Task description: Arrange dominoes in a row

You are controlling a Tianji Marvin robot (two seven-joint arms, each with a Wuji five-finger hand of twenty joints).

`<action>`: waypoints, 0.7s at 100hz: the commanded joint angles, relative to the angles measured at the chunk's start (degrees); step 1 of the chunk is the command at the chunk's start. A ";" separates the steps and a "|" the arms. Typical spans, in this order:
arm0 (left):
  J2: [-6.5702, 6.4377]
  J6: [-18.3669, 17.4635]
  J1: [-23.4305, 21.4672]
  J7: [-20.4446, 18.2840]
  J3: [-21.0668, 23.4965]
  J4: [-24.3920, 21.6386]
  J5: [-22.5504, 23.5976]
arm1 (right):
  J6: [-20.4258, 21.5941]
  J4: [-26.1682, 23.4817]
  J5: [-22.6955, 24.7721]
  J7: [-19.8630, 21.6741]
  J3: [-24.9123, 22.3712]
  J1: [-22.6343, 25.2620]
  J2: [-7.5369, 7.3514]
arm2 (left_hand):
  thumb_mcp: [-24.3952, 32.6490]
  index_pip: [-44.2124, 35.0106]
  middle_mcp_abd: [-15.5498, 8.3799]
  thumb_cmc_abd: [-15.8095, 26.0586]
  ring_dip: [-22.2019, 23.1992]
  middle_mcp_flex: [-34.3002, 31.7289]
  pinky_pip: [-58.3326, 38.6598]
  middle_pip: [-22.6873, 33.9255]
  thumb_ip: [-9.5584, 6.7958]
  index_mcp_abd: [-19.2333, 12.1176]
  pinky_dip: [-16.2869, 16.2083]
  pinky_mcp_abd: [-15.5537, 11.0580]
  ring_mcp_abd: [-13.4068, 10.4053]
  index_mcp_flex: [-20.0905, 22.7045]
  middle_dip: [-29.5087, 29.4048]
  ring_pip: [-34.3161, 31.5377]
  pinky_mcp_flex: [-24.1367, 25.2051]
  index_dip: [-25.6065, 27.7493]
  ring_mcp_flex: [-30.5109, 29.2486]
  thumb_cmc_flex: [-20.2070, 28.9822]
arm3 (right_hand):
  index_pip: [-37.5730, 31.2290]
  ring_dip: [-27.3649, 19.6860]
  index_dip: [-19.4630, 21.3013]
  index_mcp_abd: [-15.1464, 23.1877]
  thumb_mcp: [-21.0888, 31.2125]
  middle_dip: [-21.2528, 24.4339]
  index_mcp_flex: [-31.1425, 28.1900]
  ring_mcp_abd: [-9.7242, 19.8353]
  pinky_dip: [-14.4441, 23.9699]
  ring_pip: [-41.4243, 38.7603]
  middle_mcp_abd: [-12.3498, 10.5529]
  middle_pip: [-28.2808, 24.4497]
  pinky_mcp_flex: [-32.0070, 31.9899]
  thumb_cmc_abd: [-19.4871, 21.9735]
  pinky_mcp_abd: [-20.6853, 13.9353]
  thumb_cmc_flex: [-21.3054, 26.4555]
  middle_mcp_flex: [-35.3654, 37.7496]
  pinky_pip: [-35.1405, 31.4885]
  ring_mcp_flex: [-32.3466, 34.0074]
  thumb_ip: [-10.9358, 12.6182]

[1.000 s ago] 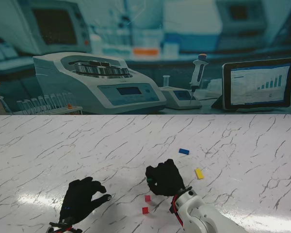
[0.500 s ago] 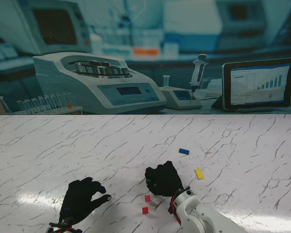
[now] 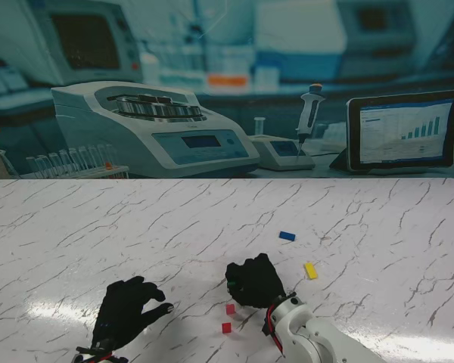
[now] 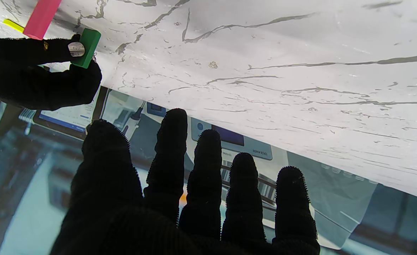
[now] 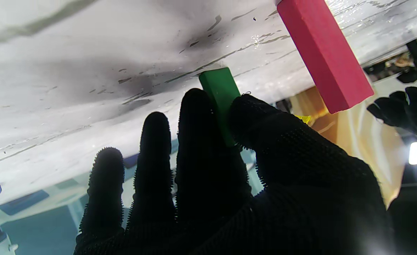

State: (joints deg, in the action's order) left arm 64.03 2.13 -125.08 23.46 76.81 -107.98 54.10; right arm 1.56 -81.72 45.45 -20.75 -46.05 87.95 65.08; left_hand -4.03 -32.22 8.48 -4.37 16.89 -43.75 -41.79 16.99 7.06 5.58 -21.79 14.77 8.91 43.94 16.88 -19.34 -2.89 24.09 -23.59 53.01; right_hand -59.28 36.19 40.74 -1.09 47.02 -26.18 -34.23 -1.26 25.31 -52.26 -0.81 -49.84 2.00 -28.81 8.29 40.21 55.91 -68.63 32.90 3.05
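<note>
My right hand (image 3: 254, 280) is shut on a green domino (image 5: 220, 92), pinched between thumb and fingers with its end at the marble table (image 3: 212, 227); the left wrist view also shows this green domino (image 4: 85, 47). Two red dominoes (image 3: 230, 308) (image 3: 226, 327) stand just nearer to me than that hand; one red domino (image 5: 323, 53) shows close by in the right wrist view. A yellow domino (image 3: 310, 270) lies to the hand's right and a blue domino (image 3: 287, 236) farther off. My left hand (image 3: 127, 308) hovers open at the near left, holding nothing.
Lab equipment stands behind the table's far edge: a large analyser (image 3: 147, 125), a pipette on a stand (image 3: 309, 113) and a tablet (image 3: 405, 130). The white marble top stretches wide to the left and right of the hands.
The right hand has crept very slightly to the left with the green domino. The left hand and the loose dominoes have not moved.
</note>
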 commanded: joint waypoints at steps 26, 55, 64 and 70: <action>0.26 -1.12 -0.34 -0.56 -0.11 -0.07 -0.28 | 0.17 -0.68 -0.23 1.56 -0.45 0.59 0.09 | 0.42 -0.32 -0.68 1.45 0.97 -1.04 -2.15 0.96 -1.15 -0.87 -0.72 0.67 -0.33 0.84 0.62 -0.71 0.27 0.68 -0.92 -0.28 | 3.61 -1.00 -1.48 -1.21 -0.08 0.23 2.05 -1.22 -0.54 1.18 2.12 3.03 -1.92 0.26 -0.08 0.60 -2.27 0.54 -2.50 -2.22; 0.24 -1.13 -0.21 -0.60 -0.16 -0.03 -0.23 | 0.36 -1.45 -0.35 3.16 -1.38 0.93 -0.24 | 0.40 -0.38 -0.67 1.48 0.97 -1.01 -2.14 0.96 -1.15 -0.93 -0.72 0.67 -0.37 0.76 0.62 -0.74 0.28 0.68 -0.96 -0.22 | 7.60 -1.10 -2.44 -1.98 -0.20 -0.07 3.35 -2.59 -0.70 2.24 4.08 5.97 -2.79 -0.19 0.47 -0.15 -5.01 1.46 -4.86 -2.62; 0.24 -1.11 -0.17 -0.63 -0.19 -0.03 -0.24 | 0.66 -1.80 -0.34 3.90 -1.83 1.15 -0.43 | 0.37 -0.39 -0.70 1.46 0.96 -1.04 -2.13 0.97 -1.14 -0.92 -0.72 0.71 -0.38 0.79 0.63 -0.72 0.26 0.67 -0.92 -0.25 | 8.89 -1.12 -2.48 -2.06 0.05 -0.12 3.44 -2.89 -0.81 2.62 4.48 6.95 -3.00 -0.65 0.74 -0.47 -5.61 1.97 -5.50 -2.56; 0.24 -1.13 -0.14 -0.63 -0.20 -0.01 -0.24 | 0.97 -2.32 -0.38 5.13 -2.35 1.37 -0.68 | 0.37 -0.44 -0.77 1.44 0.97 -1.05 -2.15 0.98 -1.14 -0.94 -0.73 0.73 -0.30 0.83 0.63 -0.73 0.26 0.68 -0.94 -0.22 | 11.99 -1.16 -2.11 -2.17 0.59 -0.33 4.05 -3.25 -0.96 3.34 5.16 8.45 -3.48 -0.46 1.26 -1.01 -6.82 2.93 -6.52 -2.54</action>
State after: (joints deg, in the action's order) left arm 64.03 2.12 -124.95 23.42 76.76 -107.96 54.10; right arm 2.02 -83.26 45.26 -16.66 -48.15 88.70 64.59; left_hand -4.03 -32.25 8.48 -4.37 16.89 -43.76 -41.79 17.09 7.06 5.58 -21.80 14.77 8.91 43.94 16.88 -19.34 -2.89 24.09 -23.59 53.01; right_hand -50.10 35.16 39.27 -2.52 47.01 -26.11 -33.38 -3.83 25.12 -49.91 3.69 -42.67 -0.06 -28.72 8.29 40.02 50.91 -66.49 28.52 2.58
